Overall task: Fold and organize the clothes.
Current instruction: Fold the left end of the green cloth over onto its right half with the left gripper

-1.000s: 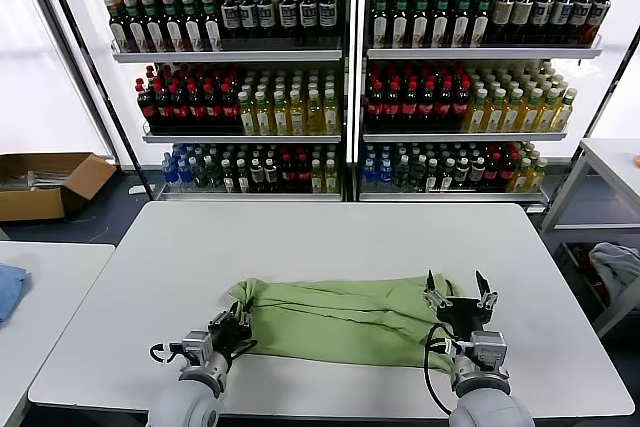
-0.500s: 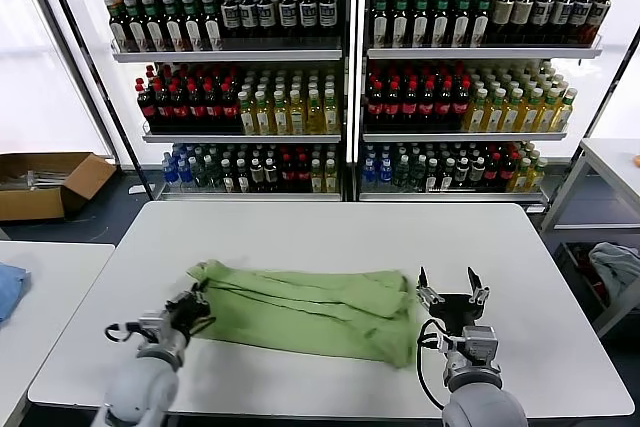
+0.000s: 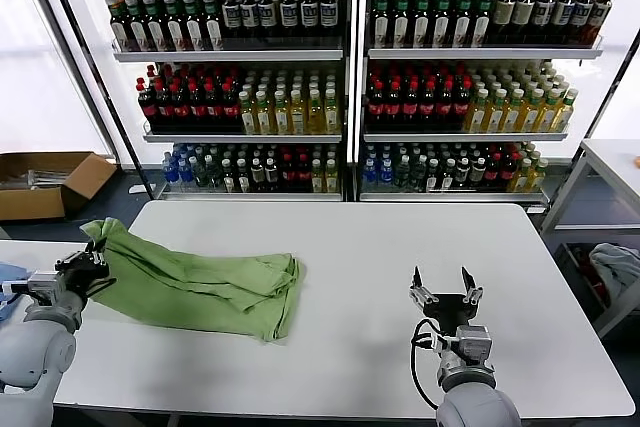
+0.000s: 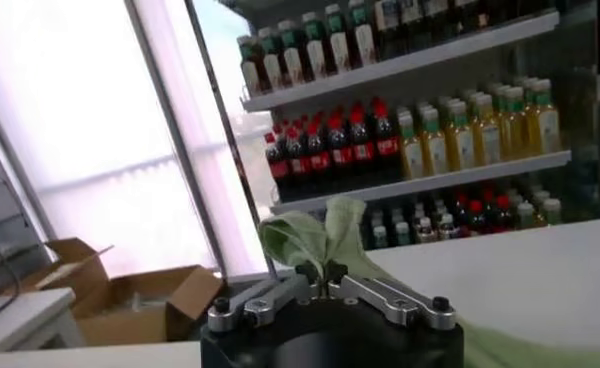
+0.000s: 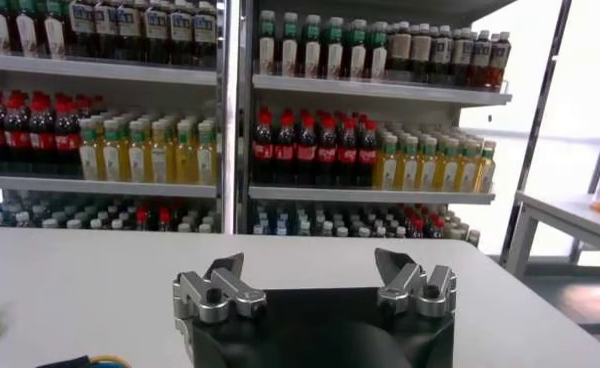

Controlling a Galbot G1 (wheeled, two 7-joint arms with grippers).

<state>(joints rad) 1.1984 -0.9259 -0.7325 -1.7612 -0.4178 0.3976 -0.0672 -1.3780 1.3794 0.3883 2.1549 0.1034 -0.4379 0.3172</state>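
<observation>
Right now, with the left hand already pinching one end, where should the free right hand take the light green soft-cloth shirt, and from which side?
Probably the bunched, rounded end of the light green soft-cloth shirt nearest the table's middle, approached from the robot's right. The left hand is shut on the opposite end past the white table edge; the open right hand hovers over bare tabletop, facing the shelves.

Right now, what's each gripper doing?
Left gripper: shut on the shirt, at the table's left edge.
Right gripper: open, holding nothing.
</observation>
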